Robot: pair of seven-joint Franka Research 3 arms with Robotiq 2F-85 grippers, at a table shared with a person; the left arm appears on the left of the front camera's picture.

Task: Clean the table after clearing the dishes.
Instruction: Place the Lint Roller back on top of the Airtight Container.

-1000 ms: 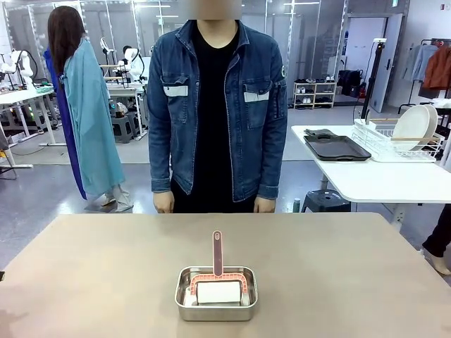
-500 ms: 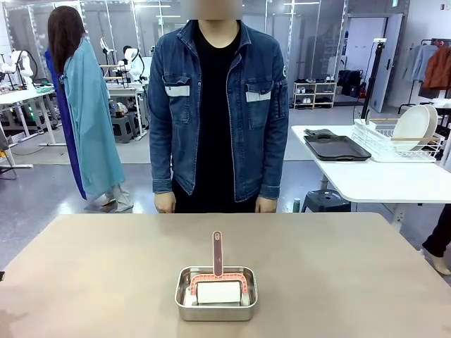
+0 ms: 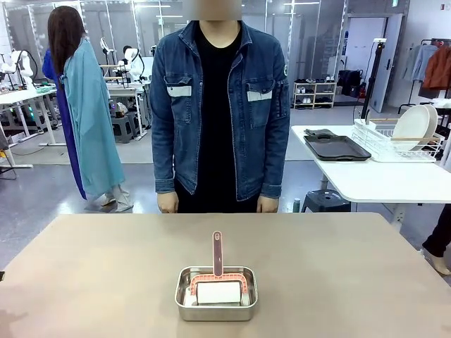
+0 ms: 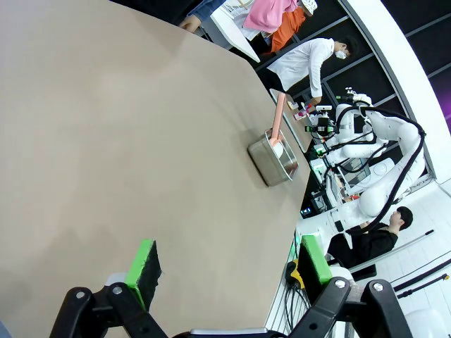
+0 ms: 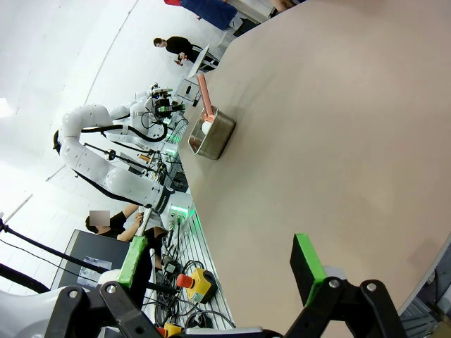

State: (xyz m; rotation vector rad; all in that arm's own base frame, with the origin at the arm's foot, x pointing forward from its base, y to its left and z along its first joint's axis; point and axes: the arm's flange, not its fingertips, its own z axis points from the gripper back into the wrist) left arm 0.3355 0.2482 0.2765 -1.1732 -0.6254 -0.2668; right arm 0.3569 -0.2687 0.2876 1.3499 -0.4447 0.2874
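Front view: the table [image 3: 91,267], a tan top with rounded corners, carries 1 small steel pan [image 3: 216,293] near its robot-side edge, about midway across. Inside the pan lies a white roller [image 3: 218,292] in a pink frame, its pink handle [image 3: 217,253] pointing toward the person [image 3: 218,105], who stands at the far edge with both hands hanging at the sides, holding nothing. On a white side table [image 3: 380,179] behind, at right, rest a dark tray [image 3: 337,148] and a rack of white plates [image 3: 412,127]. Left wrist view: the left gripper [image 4: 232,271] is spread wide above the table, empty, well apart from the pan. Right wrist view: the right gripper [image 5: 222,271] is likewise spread wide and empty.
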